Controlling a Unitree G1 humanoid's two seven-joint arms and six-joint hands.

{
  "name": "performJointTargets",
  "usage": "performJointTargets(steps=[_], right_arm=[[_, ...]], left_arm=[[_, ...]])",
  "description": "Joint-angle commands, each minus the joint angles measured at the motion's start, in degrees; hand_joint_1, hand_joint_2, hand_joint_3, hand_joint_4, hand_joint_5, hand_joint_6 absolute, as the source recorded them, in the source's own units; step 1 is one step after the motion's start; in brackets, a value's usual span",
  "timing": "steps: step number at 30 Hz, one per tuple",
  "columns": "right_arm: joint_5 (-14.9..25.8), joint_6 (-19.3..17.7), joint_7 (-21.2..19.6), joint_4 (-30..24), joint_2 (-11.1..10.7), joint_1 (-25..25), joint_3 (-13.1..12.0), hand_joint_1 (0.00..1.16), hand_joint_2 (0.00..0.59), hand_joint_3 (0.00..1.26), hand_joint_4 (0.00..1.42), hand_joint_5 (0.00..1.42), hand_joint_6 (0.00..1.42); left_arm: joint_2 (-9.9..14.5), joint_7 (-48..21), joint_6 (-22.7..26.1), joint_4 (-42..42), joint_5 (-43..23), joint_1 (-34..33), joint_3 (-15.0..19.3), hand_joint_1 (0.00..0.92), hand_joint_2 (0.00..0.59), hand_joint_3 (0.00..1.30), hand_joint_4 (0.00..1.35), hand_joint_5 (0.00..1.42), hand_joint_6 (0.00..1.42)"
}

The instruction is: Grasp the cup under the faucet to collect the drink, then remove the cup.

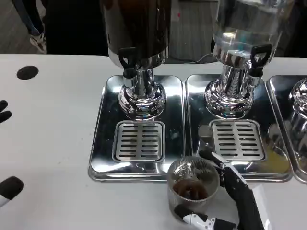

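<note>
At the far left edge, the black fingertips of the left hand [6, 149] lie spread apart on the white table [53, 143], holding nothing. Three steel trays sit side by side; two carry dispensers, a dark one [136, 28] and a clear one [244, 28]. One clear cup [193, 186] stands on the table just before the trays, dark drink at its bottom, and the right hand [225, 201] grips it.
</note>
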Motion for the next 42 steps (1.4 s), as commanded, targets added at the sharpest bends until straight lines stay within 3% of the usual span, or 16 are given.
performJointTargets(steps=[1,12,24,31,38,42], right_arm=[[-0.3,-1.8,-1.17,-1.19,0.31,-0.01,0.17,0.98,0.159,0.19,0.28,0.38,0.42],[0.07,-1.67,0.04,-2.03,-0.19,0.35,0.91,0.97,0.157,0.1,0.09,0.2,0.38],[1.35,-1.69,1.5,-3.89,-0.98,1.66,1.36,0.95,0.163,0.04,0.0,0.0,0.1],[3.69,-1.07,4.33,-8.93,-2.1,4.03,0.94,0.9,0.167,0.01,0.0,0.0,0.01],[8.28,-0.34,7.71,-16.6,-3.3,7.72,-0.89,0.86,0.185,0.01,0.0,0.0,0.0],[11.86,0.9,9.68,-20.22,-4.68,9.21,-4.16,0.79,0.245,0.06,0.0,0.0,0.0]], left_arm=[[0.15,-0.11,0.42,-0.56,-0.07,0.46,0.35,0.0,0.005,0.0,0.0,0.0,0.0],[0.0,-0.13,0.26,-0.37,-0.12,0.52,0.15,0.0,0.0,0.0,0.0,0.0,0.0],[0.08,-0.21,0.31,-0.42,-0.2,0.16,-0.1,0.0,0.0,0.0,0.0,0.0,0.0],[-0.25,-0.1,0.3,0.65,0.09,-0.53,-0.97,0.0,0.0,0.0,0.0,0.0,0.0],[-0.42,0.0,-0.09,2.39,0.0,-1.45,-1.83,0.0,0.0,0.0,0.0,0.0,0.0],[-0.86,0.58,-0.53,4.24,-0.08,-2.39,-2.4,0.0,0.0,0.0,0.0,0.0,0.0]])
